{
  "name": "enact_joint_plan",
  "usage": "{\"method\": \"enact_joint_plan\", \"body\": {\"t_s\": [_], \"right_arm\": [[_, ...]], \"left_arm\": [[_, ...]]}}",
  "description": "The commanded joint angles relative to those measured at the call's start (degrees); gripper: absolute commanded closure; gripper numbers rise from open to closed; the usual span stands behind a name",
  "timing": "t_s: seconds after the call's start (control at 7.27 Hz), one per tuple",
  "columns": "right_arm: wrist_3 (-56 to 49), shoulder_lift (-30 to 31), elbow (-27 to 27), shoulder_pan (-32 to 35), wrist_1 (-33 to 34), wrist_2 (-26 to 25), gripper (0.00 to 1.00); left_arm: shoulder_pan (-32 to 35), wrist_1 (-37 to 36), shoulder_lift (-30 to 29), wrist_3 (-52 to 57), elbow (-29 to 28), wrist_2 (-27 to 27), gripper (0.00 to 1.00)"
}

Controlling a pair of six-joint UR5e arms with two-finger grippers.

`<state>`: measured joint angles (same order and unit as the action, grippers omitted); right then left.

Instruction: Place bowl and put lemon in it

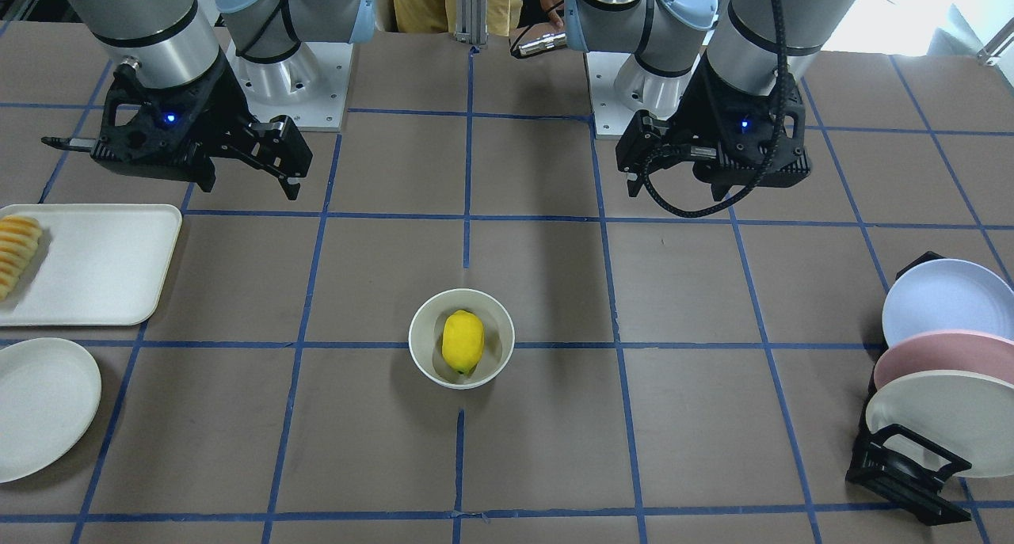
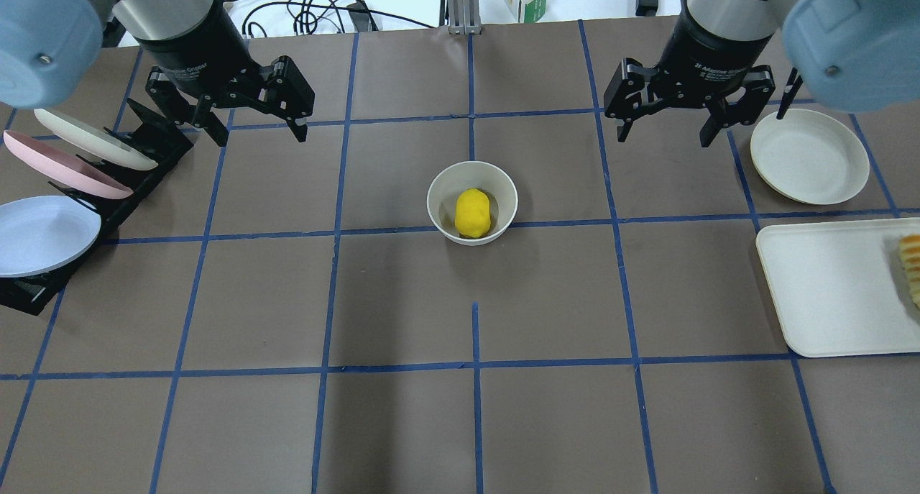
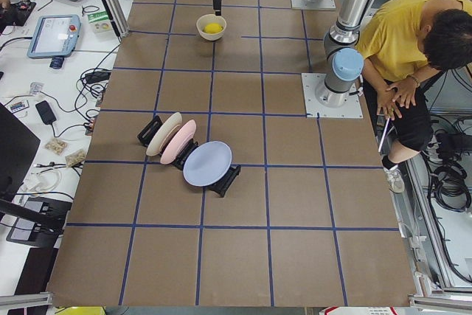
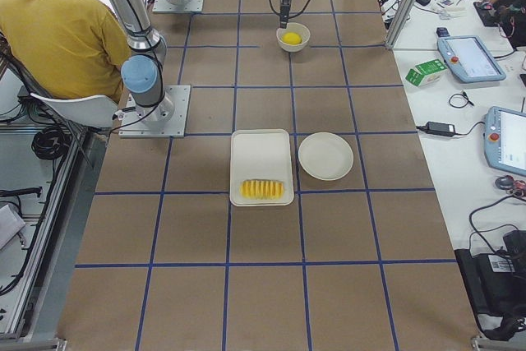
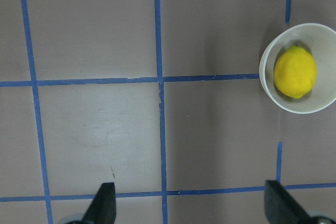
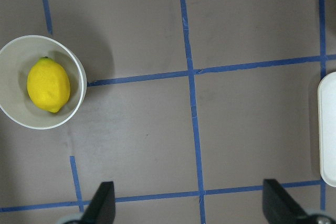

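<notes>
The bright yellow oval lemon [image 2: 472, 213] lies in the deep off-white glossy bowl [image 2: 441, 195], the left pincer [image 2: 260, 136] and right pincer [image 2: 665, 139] gape empty, so nothing seems left.

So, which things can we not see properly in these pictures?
- Floor of the bowl under the lemon: hidden by the lemon in every view.
- The sliced food: cut off by the overhead view's right edge and the front-facing view's left edge.
- The left pincer and the right pincer: their wrist views show only the finger ends at the bottom edge.

Bright yellow lemon [image 2: 472, 213]; off-white bowl [image 2: 440, 192]; brown table [image 2: 402, 300], blue tape grid [image 2: 475, 336].
</notes>
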<state>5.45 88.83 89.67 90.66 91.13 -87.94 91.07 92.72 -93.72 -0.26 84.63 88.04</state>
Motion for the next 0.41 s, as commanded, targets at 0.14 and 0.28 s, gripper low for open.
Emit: {"method": "enact_joint_plan", "body": {"t_s": [0.14,0.28], "right_arm": [[-4.75,2.04,0.06,-3.64,-3.67,-0.39,0.00],[-4.66,2.31,0.06,-3.47,-3.94,-0.39,0.00]], "left_arm": [[0.07,0.09,0.11,0.00,0.09,0.02,0.00],[0.07,0.09,0.29,0.00,0.09,0.02,0.00]]}}
